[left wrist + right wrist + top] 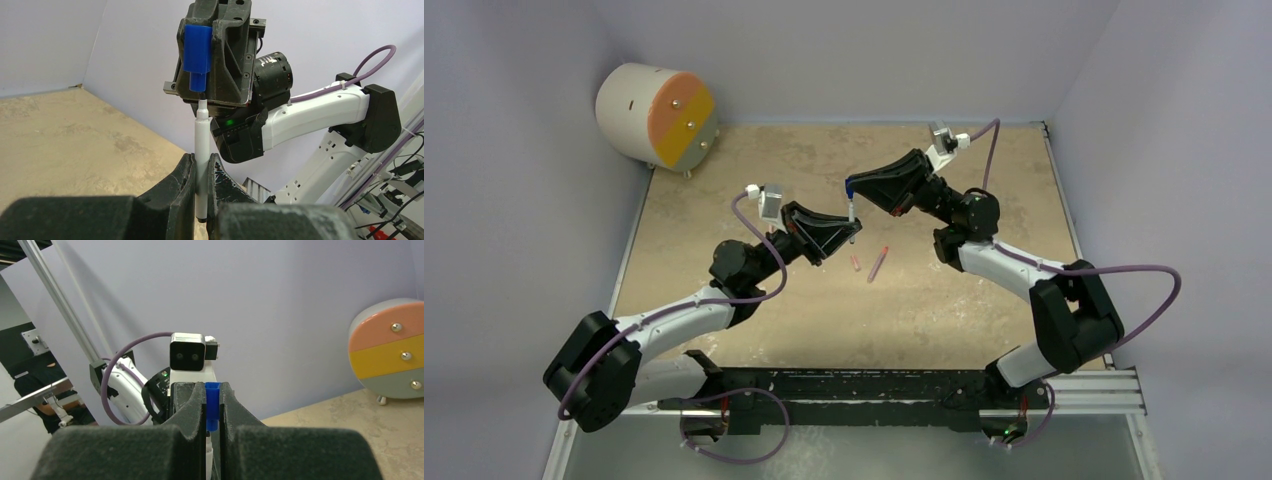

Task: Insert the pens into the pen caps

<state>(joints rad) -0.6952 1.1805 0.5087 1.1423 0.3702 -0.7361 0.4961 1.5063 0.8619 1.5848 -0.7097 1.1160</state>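
Observation:
My left gripper (pixel 202 167) is shut on the white pen (pixel 201 150) and holds it upright above the table, dark tip up. My right gripper (pixel 213 400) is shut on the dark blue cap (pixel 212 405) and holds it just above the pen. In the left wrist view the blue cap (pixel 197 55) has its open end at the pen's dark tip. From above, the left gripper (pixel 852 232), the pen (pixel 852 215) and the cap (pixel 849 186) line up below the right gripper (pixel 854 190). A mauve pen with an orange-red end (pixel 878 264) and a small pinkish-red cap (pixel 855 264) lie on the table.
A round drum (pixel 656 115) with orange, yellow and grey bands lies at the back left corner, also in the right wrist view (pixel 387 352). Lilac walls close the tan table (pixel 984 300) on three sides. The mauve pen is in view on the table.

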